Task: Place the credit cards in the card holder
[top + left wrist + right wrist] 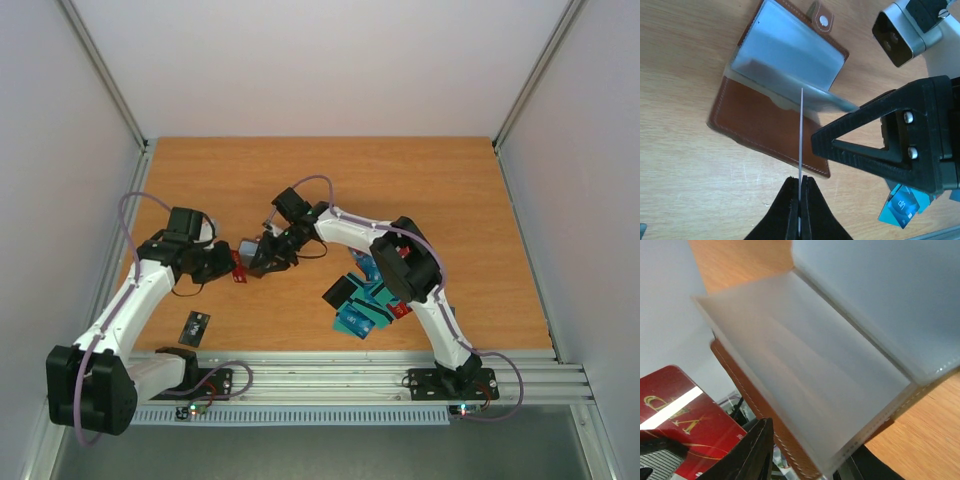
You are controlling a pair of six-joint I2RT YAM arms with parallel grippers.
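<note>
The brown card holder [762, 120] lies open on the table, its clear sleeves [790, 60] lifted off the lower cover. My left gripper [801, 187] is shut on a red credit card [682, 412], seen edge-on as a thin line [801, 140] pointing at the sleeves. My right gripper [810, 440] has its jaws part open at the holder's raised clear sleeve. From above, both grippers [232, 265] [268, 258] meet at the holder [248, 247]. The other credit cards [358, 305] lie heaped under the right arm.
A single black card [196, 325] lies near the front edge by the left arm. A teal card [902, 205] from the heap shows behind the right gripper's fingers [875, 145]. White walls close in the wooden table [400, 180] on three sides.
</note>
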